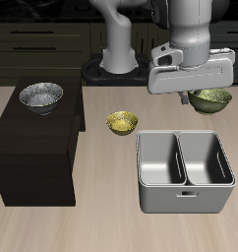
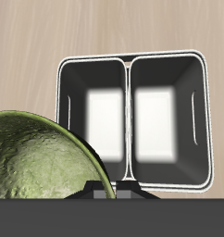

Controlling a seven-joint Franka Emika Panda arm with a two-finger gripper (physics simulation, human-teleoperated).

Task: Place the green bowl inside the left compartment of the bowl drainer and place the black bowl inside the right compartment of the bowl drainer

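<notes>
Nearest the front edge, the bowl drainer (image 1: 185, 172) sits on the worktop (image 1: 111, 226), a light-grey tub whose two wells lie side by side, long axis parallel to that edge. Above and behind it the gripper (image 1: 195, 99) appears to hold the green bowl (image 1: 211, 98), olive, glossy, opening upward. Atop the dark cabinet (image 1: 37, 148) rests the black bowl (image 1: 40, 95).
</notes>
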